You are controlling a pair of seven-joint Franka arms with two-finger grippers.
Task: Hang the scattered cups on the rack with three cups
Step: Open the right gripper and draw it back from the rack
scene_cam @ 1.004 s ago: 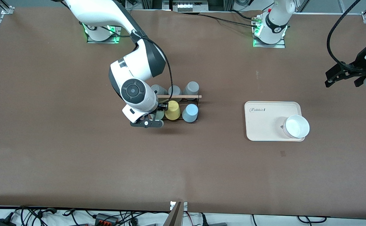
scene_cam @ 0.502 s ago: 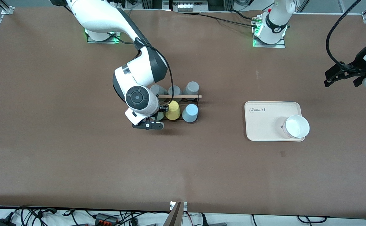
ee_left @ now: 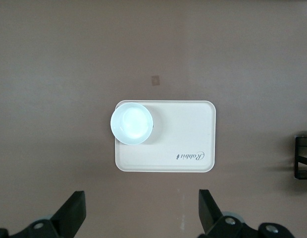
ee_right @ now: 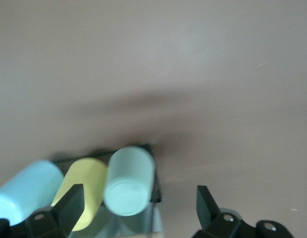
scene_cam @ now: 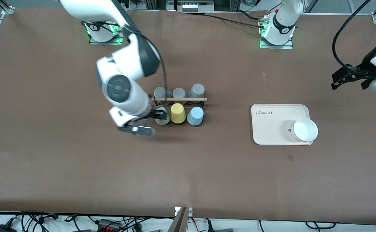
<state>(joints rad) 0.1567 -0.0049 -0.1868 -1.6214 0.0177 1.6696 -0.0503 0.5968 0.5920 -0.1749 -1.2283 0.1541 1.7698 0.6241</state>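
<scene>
The black wire rack [scene_cam: 204,102] with a wooden rod [scene_cam: 183,99] stands mid-table. On its nearer row, mouths down, sit the mint green cup [scene_cam: 163,118], a yellow cup [scene_cam: 177,113] and the light blue cup [scene_cam: 195,116]. Three grey cups [scene_cam: 179,93] sit on its farther row. My right gripper [scene_cam: 146,121] is open and empty beside the mint cup, toward the right arm's end. In the right wrist view the mint cup [ee_right: 128,181] lies ahead of the open gripper [ee_right: 138,198], apart from both fingers. My left gripper [scene_cam: 346,79] waits open over the left arm's end of the table.
A cream tray [scene_cam: 272,125] holding a white bowl [scene_cam: 305,129] lies between the rack and the left arm's end. The left wrist view shows the tray [ee_left: 183,139], the bowl [ee_left: 131,123] and the open left gripper [ee_left: 141,198] above bare table.
My right gripper has drawn back from the rack toward the right arm's end. The mint green cup it covered now shows free on the rack. The left arm has barely moved.
</scene>
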